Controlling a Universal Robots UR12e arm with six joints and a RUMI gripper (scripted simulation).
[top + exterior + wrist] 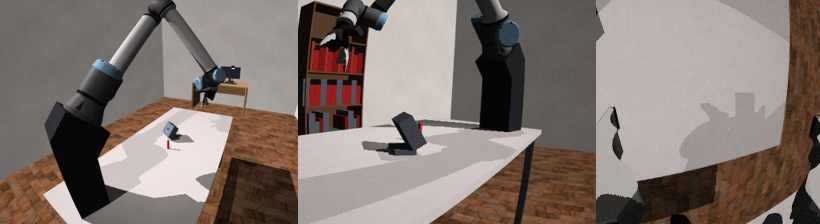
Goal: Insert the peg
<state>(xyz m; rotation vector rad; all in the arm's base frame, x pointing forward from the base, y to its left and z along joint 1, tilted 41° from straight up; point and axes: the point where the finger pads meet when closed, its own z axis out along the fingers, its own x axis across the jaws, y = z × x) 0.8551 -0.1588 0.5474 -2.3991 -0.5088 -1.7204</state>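
Peg [168,144] upright beside sloped panel [170,129]; open claw [204,102] high above table edge [225,138].

Built on a tall, black, angular pedestal [78,163] with flat faceted faces, wider at the top than at the foot. Above it, dark charcoal cylindrical joint housings [94,91] split by a thin black seam and finished with a sky-blue ring [107,68]. Beyond that, two long, smooth, light-grey tubes [133,39] joined by a dark grey elbow. Round sky-blue end caps [507,33] on the joints, faintly speckled as if with screw heads. At the tip, a compact dark wrist carrying a small two-jaw gripper [337,47] with black fingers, pale grey-white on their faces, tapering to points.
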